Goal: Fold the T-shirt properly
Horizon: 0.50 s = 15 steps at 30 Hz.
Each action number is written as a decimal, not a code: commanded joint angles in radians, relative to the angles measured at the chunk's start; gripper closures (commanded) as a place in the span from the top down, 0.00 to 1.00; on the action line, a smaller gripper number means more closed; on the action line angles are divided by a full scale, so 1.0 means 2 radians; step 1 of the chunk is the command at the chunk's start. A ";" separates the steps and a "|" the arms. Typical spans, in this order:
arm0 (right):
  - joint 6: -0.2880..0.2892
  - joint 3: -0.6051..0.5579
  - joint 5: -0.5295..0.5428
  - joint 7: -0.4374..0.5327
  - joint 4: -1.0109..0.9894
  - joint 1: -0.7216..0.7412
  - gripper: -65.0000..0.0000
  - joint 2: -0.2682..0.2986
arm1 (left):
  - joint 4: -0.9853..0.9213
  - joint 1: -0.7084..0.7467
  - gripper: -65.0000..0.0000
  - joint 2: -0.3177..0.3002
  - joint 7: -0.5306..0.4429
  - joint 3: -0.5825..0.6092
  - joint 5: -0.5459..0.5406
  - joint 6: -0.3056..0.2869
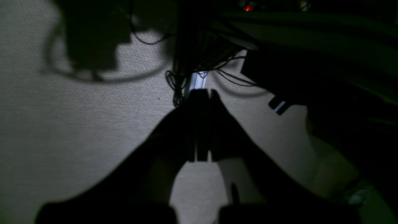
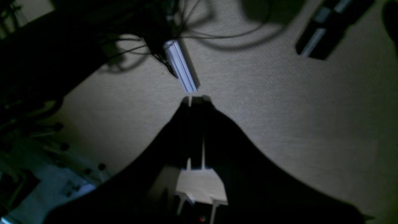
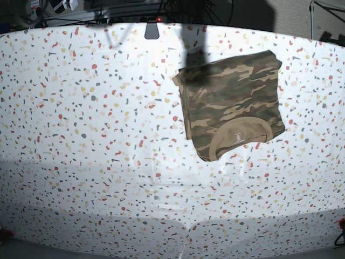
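A white tabletop [image 3: 81, 135] flecked with red, grey and tan fills the base view. On it lies the T-shirt [image 3: 232, 105], folded into a compact camouflage block, its tan collar [image 3: 240, 135] on the edge nearer the camera; a dark shadow falls across the T-shirt's far left corner. Neither of my arms shows near the T-shirt. My left gripper [image 1: 203, 93] hangs over dim grey carpet [image 1: 77, 124] with its fingers pressed together, holding nothing. My right gripper [image 2: 196, 99] is the same, fingers together and empty, a pale rail [image 2: 182, 67] just beyond its tip
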 commanded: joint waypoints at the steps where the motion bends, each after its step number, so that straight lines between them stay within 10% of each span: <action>1: 0.004 -0.009 -0.001 0.003 -0.008 0.006 0.00 0.011 | -0.007 0.000 0.00 0.000 -0.002 0.000 0.008 -0.003; 15: -0.043 -0.207 0.007 0.066 -0.065 0.084 0.00 0.015 | -0.052 -0.068 0.00 0.016 0.003 0.000 0.020 0.050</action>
